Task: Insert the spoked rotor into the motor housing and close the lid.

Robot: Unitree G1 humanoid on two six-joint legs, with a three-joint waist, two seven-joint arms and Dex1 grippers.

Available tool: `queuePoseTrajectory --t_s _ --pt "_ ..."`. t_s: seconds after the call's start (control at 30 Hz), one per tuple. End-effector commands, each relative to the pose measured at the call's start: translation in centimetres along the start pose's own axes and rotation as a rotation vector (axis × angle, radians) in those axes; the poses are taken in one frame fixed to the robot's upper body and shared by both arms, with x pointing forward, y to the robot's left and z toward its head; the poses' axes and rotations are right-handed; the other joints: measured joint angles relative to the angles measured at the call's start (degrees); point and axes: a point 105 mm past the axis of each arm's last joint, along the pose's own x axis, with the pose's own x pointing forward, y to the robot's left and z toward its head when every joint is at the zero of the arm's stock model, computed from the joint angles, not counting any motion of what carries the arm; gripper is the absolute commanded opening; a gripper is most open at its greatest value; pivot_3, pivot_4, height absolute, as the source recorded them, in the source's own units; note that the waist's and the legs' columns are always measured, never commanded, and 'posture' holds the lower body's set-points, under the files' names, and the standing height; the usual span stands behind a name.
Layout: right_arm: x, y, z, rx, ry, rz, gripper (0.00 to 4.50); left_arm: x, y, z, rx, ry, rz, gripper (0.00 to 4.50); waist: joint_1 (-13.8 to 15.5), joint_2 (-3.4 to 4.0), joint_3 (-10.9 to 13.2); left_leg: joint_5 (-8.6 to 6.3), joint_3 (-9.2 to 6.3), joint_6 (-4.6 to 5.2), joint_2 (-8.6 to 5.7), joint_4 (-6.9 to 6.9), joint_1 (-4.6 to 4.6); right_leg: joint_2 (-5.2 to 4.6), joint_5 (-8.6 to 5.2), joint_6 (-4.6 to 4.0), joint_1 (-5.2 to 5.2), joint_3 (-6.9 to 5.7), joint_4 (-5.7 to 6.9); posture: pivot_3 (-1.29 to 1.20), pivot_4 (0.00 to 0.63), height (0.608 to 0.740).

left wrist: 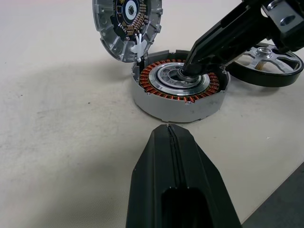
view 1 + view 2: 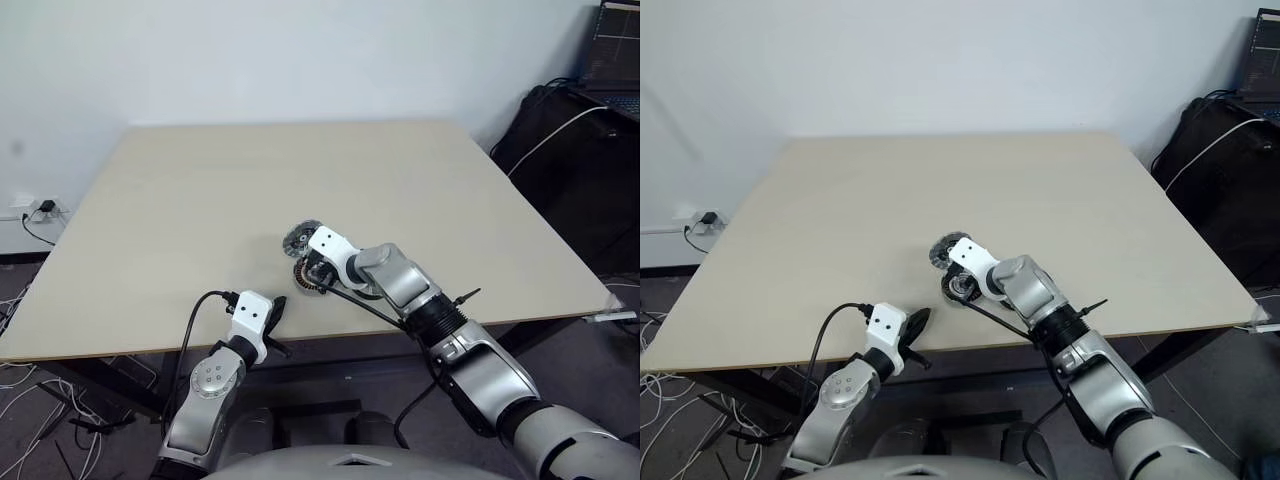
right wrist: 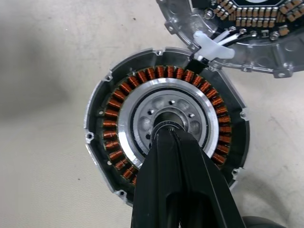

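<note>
The motor housing lies flat on the table, its ring of copper windings around a pale centre facing up. The lid stands on edge against the housing's far rim, inner face showing, joined to it by a white clip and thin wires. The spoked rotor lies flat on the table just beside the housing. My right gripper is shut, pointing down, with its tips resting on the housing's centre hub. My left gripper is shut and empty, hovering near the table's front edge, a short way from the housing.
The pale wooden table spreads wide behind and beside the parts. Its front edge runs just under my left gripper. A dark bag and cables stand off the table at the right.
</note>
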Motion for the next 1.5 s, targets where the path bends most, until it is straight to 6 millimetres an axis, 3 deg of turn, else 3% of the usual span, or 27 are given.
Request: queuePoseTrajectory --t_s 0.03,0.4,0.7,0.87,1.23,1.5 --pt "0.0 0.3 0.5 -0.008 -0.017 0.005 0.03 0.3 0.0 0.9 0.012 -0.036 0.0 0.0 -0.01 0.0 0.0 0.0 0.0 0.0 0.0 0.0 0.0 0.0 0.0 0.0 0.0 0.0 0.0 0.0 0.0 0.74" --pt "0.7 -1.2 1.1 0.002 -0.02 -0.038 0.03 0.4 -0.4 0.7 0.0 -0.036 0.002 0.0 -0.13 0.03 -0.03 0.0 0.0 -0.01 0.01 0.0 0.02 0.0 0.01 0.01 0.02 -0.01 0.01 0.0 0.0 0.74" --pt "0.2 -0.4 -1.4 -0.03 0.047 0.023 0.03 0.4 -0.1 0.6 -0.001 -0.035 0.016 0.0 0.17 0.06 -0.05 0.0 0.01 -0.01 0.01 -0.01 0.01 -0.02 0.01 0.0 0.02 -0.01 -0.01 0.0 0.0 0.74" --pt "0.1 0.0 -1.8 -0.02 0.048 0.029 0.03 0.5 -0.1 0.4 0.0 -0.029 0.013 0.0 0.44 0.12 -0.09 0.0 0.01 -0.01 0.0 -0.01 0.01 -0.03 0.0 0.0 0.02 -0.01 -0.02 0.0 0.0 0.74" --pt "-0.5 -0.1 0.4 -0.004 -0.043 0.015 0.03 0.5 -0.1 0.3 0.004 -0.022 0.009 0.0 0.58 0.12 -0.09 0.0 0.02 -0.01 0.0 -0.08 -0.03 -0.03 0.0 -0.01 -0.05 -0.01 -0.05 0.0 0.0 0.74" --pt "0.2 -0.4 0.5 0.008 -0.039 -0.015 0.03 0.6 -0.4 0.4 0.003 -0.022 0.0 0.0 0.47 0.13 -0.09 0.03 0.05 -0.05 0.01 -0.07 -0.34 0.02 0.01 -0.03 -0.42 0.02 0.0 0.0 0.0 0.74"
